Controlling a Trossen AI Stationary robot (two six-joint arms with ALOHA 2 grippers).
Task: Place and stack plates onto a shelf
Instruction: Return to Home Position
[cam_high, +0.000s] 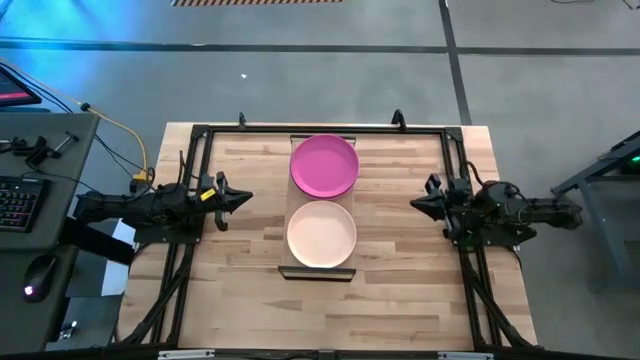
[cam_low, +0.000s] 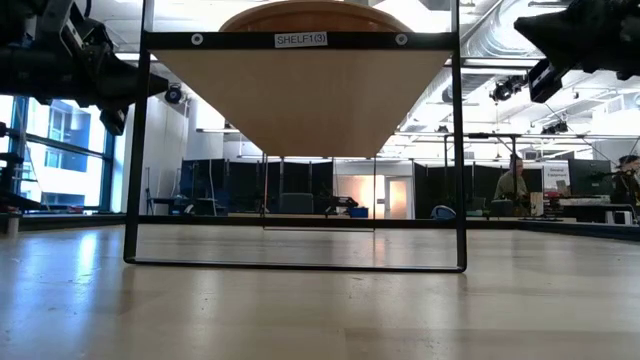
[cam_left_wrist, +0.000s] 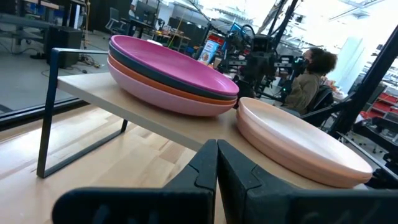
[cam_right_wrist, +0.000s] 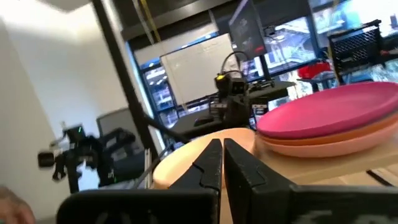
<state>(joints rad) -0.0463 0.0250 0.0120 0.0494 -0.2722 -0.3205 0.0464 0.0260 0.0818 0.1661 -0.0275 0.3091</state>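
Note:
The shelf (cam_high: 318, 270) is a raised light-wood board on a thin dark frame (cam_left_wrist: 48, 118) in the middle of the table. Its far half carries a stack topped by the magenta plate (cam_high: 324, 165). In the left wrist view the stack reads magenta (cam_left_wrist: 174, 62), dark grey, coral and light pink from top to bottom. On the near half the cream plate (cam_high: 321, 234) rests on the peach-tan plate (cam_left_wrist: 292, 158). My left gripper (cam_high: 246, 199) hovers left of the shelf, shut and holding nothing. My right gripper (cam_high: 414, 204) hovers right of it, also shut and holding nothing.
Black rails (cam_high: 190, 180) run along the table's left, right and far sides under both arms. A desk with keyboard and mouse (cam_high: 30, 210) stands left of the table. People sit in the room beyond (cam_left_wrist: 311, 74). Bare tabletop lies between each gripper and the shelf.

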